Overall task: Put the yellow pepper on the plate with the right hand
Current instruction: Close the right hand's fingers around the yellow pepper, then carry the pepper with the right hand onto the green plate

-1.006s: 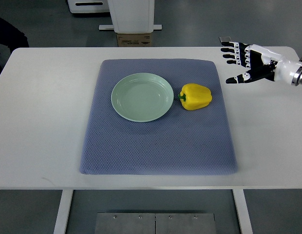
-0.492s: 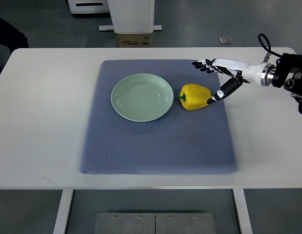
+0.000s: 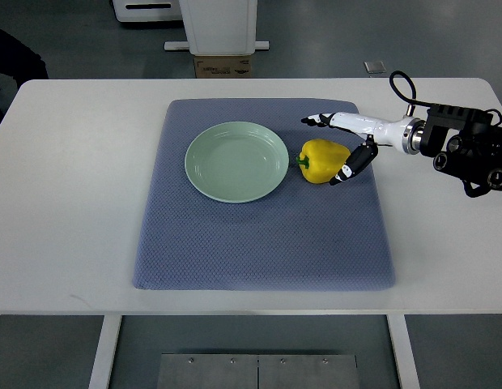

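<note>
On the bench (image 3: 65, 203), I see the yellow pepper (image 3: 325, 160) lying on the blue mat (image 3: 263, 235), just right of the green plate (image 3: 236, 160). My right hand (image 3: 338, 147) brackets it from the right, fingers spread, thumb at the near side, not yet clamped. Closing off-centre could roll the pepper away.

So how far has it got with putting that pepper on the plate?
Barely started. The right hand brackets the yellow pepper, its fingers spread around it, not closed. The pepper lies on the blue mat beside the empty green plate. Grasping, lifting and placing remain.
</note>
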